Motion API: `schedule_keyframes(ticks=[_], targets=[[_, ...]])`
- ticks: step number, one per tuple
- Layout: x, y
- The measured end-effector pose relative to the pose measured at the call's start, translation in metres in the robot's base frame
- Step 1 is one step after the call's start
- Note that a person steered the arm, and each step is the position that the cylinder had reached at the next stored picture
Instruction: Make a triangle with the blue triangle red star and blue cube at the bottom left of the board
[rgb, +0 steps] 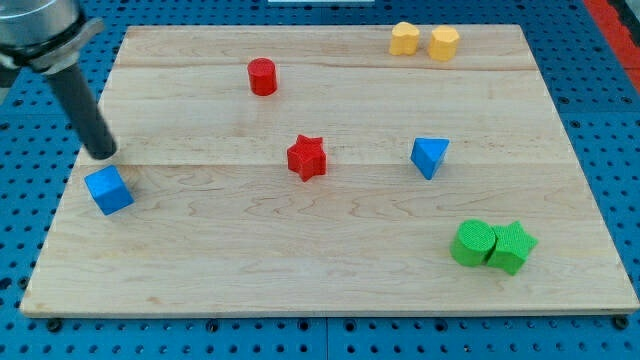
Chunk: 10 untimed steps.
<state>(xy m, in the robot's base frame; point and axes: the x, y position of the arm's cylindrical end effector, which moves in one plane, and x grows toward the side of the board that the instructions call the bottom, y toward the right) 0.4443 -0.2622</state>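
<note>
The blue cube (109, 190) sits near the board's left edge, a little below mid-height. The red star (307, 157) lies near the board's middle. The blue triangle (429, 156) lies right of the middle, level with the star. My tip (102, 155) is at the left edge of the board, just above the blue cube with a small gap between them. The dark rod rises from it toward the view's top left.
A red cylinder (262, 77) stands in the upper middle. Two yellow blocks (424, 41) sit side by side at the top right. A green cylinder (472, 243) and a green star (512, 246) touch at the bottom right. The wooden board (320, 285) lies on a blue pegboard.
</note>
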Motion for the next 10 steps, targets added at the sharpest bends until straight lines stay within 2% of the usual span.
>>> schedule_keyframes(ticks=[1, 2, 3, 4, 5, 6, 7, 8, 10], targets=[[0.042, 0.027], [0.058, 0.049], [0.019, 0.090], [0.025, 0.205], [0.052, 0.278], [0.051, 0.382], [0.019, 0.429], [-0.005, 0.413], [0.037, 0.246]])
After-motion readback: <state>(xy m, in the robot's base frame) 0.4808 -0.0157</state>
